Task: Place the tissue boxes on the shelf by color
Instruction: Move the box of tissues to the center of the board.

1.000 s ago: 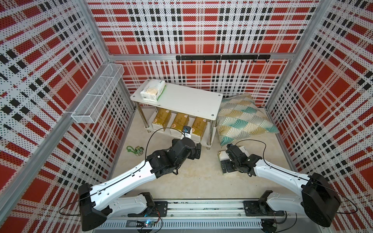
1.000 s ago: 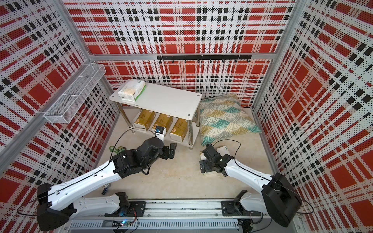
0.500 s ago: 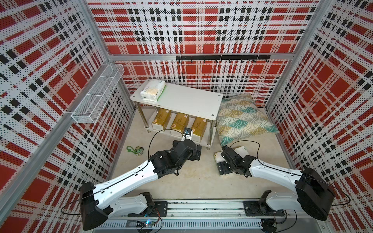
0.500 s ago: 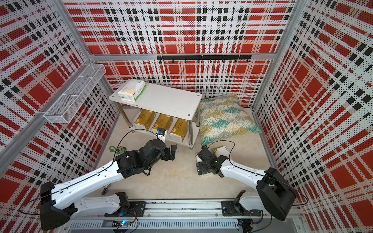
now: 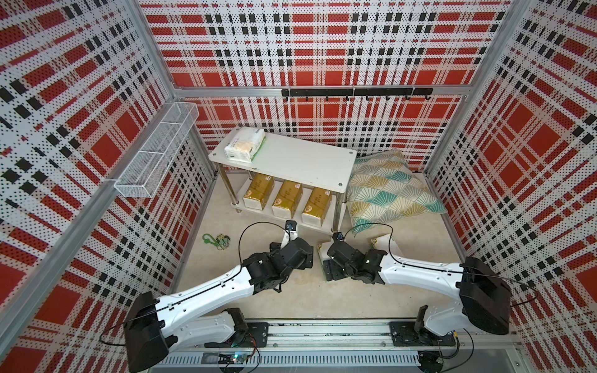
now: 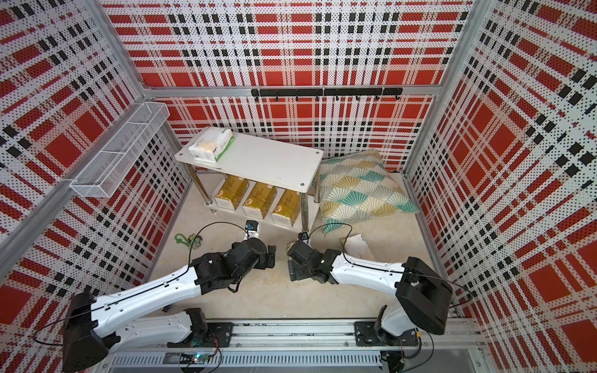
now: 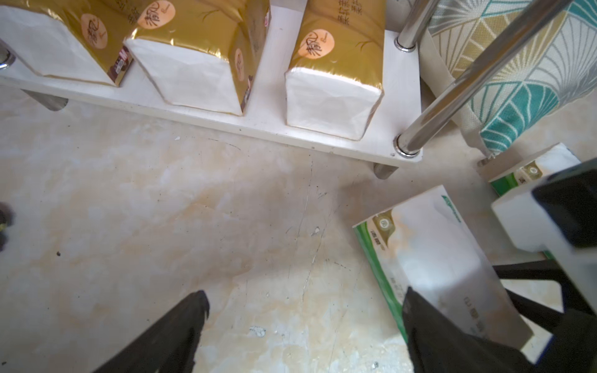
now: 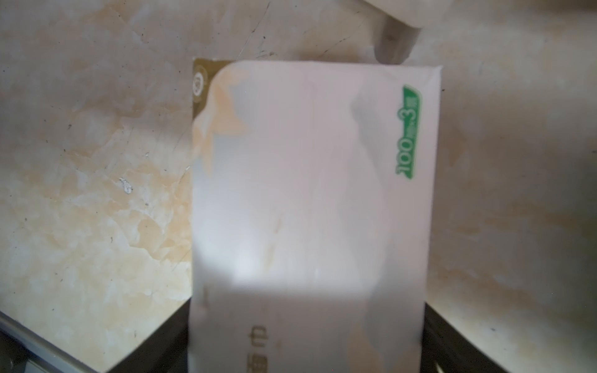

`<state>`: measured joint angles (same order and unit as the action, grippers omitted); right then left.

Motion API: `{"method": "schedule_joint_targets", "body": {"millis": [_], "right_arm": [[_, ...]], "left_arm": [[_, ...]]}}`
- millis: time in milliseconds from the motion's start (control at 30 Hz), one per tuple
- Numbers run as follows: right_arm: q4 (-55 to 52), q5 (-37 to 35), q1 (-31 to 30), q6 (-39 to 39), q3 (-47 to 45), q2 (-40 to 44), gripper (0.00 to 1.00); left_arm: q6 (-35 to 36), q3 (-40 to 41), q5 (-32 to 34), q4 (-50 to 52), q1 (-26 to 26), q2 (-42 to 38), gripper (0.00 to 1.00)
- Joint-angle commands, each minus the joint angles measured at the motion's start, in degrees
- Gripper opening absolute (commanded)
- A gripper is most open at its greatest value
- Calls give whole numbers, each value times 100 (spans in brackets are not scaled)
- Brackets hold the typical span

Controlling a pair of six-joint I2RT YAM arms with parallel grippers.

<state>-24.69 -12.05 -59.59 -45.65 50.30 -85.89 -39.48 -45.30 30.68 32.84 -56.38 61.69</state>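
The shelf (image 5: 307, 161) (image 6: 268, 160) carries one white tissue box (image 5: 244, 148) (image 6: 211, 147) on its top board's left end. Three gold tissue boxes (image 5: 287, 193) (image 6: 260, 198) (image 7: 336, 48) stand side by side on the lower board (image 7: 271, 124). My right gripper (image 8: 307, 310) (image 5: 327, 263) is shut on a white tissue box (image 8: 310, 193) (image 7: 436, 252), holding it low over the floor. My left gripper (image 7: 303, 297) (image 5: 308, 258) is open and holds nothing, just left of that box. A third white tissue box (image 5: 386, 242) (image 7: 533, 168) lies on the floor by the pillow.
A fan-patterned pillow (image 5: 387, 190) leans against the shelf's right end. A wire basket (image 5: 155, 155) hangs on the left wall and a black hook rail (image 5: 355, 92) on the back wall. A small green trinket (image 5: 214, 240) lies on the floor at the left.
My right gripper has carried the white box leftward, close to the left gripper. My left gripper has drawn back from the shelf's lower board, still open.
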Motion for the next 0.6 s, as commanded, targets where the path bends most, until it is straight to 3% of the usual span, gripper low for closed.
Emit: {"method": "schedule_joint_targets", "body": {"millis": [0,267,567], "right_arm": [[231,-325,-143,-459,264,-278,89],[283,-376,-480,-694,879,-1073,90],[283,-376,-517,-694,1101,-1294,90]], "left_arm": [[-486,190,162,-73,-71,-319,97],[-691,417,271,134,-112,-468,97],[-572,382,317,248,67,-606,97]]}}
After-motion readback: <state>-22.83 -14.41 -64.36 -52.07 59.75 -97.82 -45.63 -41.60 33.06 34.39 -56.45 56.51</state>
